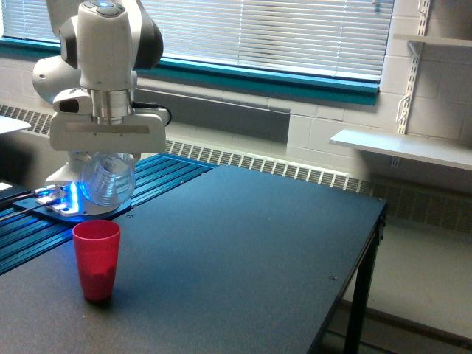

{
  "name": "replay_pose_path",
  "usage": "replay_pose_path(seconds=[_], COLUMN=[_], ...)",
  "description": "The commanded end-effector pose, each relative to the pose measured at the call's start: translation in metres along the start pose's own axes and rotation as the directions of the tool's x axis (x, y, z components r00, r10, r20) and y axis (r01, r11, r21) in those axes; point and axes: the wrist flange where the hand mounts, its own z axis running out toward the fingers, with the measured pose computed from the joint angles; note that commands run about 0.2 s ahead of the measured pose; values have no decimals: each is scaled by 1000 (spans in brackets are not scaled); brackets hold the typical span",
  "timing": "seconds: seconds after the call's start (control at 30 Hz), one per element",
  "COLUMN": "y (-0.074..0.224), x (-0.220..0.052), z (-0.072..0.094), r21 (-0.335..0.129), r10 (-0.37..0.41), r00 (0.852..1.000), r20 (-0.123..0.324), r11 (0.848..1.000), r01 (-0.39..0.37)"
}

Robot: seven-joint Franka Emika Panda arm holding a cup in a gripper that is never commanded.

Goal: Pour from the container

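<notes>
A clear rounded container (pixel 108 181) hangs under my gripper (pixel 108 164), which is shut on it. It looks tipped on its side, and its glassy wall picks up blue light from behind; I cannot make out brown bits inside. The container is held above and slightly behind a red plastic cup (pixel 96 259), which stands upright on the dark table (pixel 243 243) near the exterior view's left. A clear gap separates the container's bottom from the red cup's rim.
The arm's base (pixel 63 195) glows blue on a blue ribbed rail (pixel 158 177) behind the cup. The table's far edge and leg (pixel 365 287) are toward the exterior view's right. A wall shelf (pixel 402 147) and a window with blinds lie beyond.
</notes>
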Motion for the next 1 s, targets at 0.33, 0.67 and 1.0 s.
replay_pose_path(seconds=[0.33, 0.67, 1.0], y=[-15, -27, -82], x=[-36, -134, -184], z=[11, 70, 70], r21=[86, 58, 152], r10=[-84, -288, -354], r00=[996, 955, 934], r20=[-2, 72, 60], r11=[993, 957, 927], r01=[84, 284, 342])
